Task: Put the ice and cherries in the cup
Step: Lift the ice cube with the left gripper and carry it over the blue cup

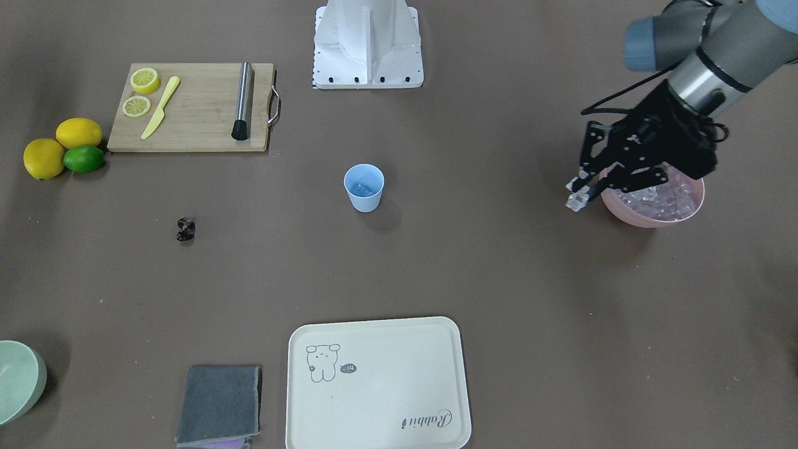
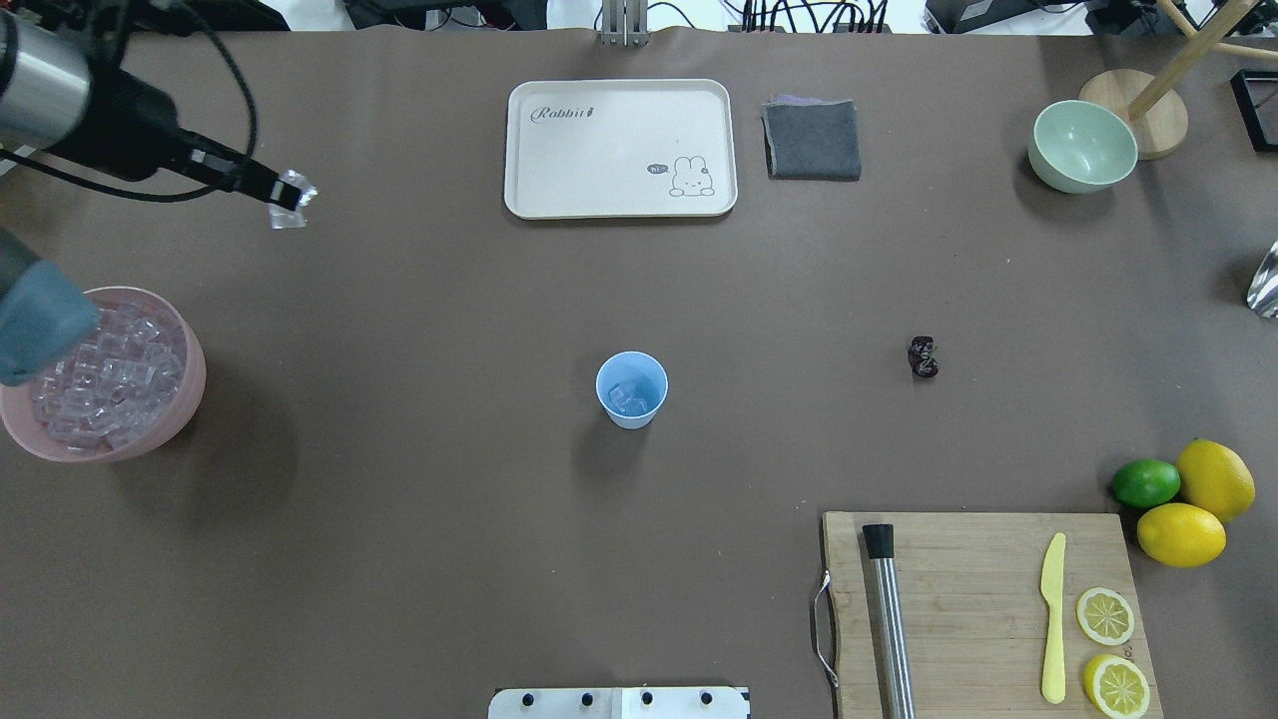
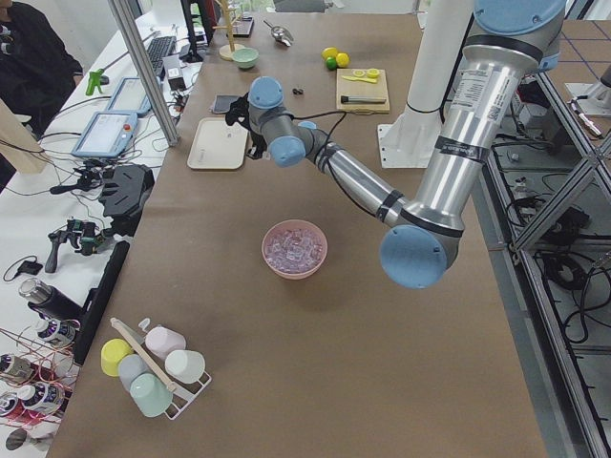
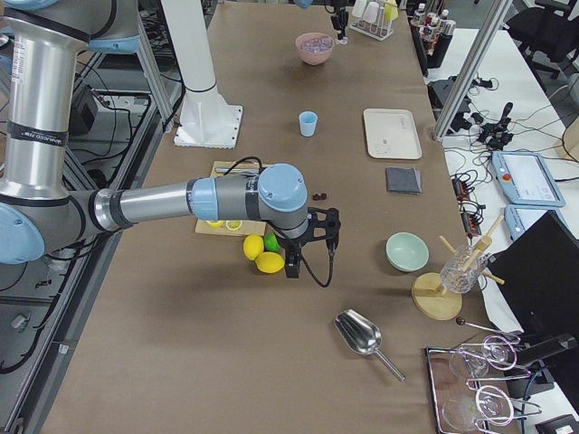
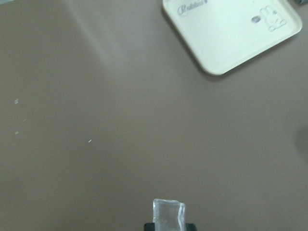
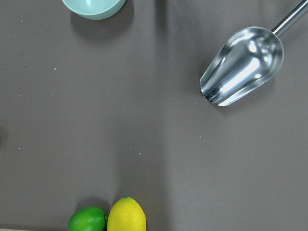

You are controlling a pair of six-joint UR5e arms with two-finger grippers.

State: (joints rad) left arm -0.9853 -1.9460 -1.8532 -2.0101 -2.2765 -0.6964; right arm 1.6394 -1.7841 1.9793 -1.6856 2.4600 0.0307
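My left gripper (image 1: 576, 196) is shut on one clear ice cube (image 2: 291, 200) and holds it in the air beside the pink bowl (image 1: 648, 219), which is full of ice (image 2: 105, 374). The cube also shows in the left wrist view (image 5: 168, 215), above bare table. The light blue cup (image 2: 632, 389) stands upright at the table's middle with ice inside, far from the gripper. The dark cherries (image 2: 923, 357) lie on the table on the robot's right of the cup. My right gripper (image 4: 292, 269) shows only in the exterior right view, near the lemons; it is open.
A cream tray (image 2: 619, 148), a grey cloth (image 2: 812, 140) and a pale green bowl (image 2: 1082, 146) lie along the far edge. A cutting board (image 2: 978, 609) carries lemon slices, a yellow knife and a metal rod. Lemons and a lime (image 2: 1146, 483) lie beside it. A metal scoop (image 6: 243, 67) lies beyond.
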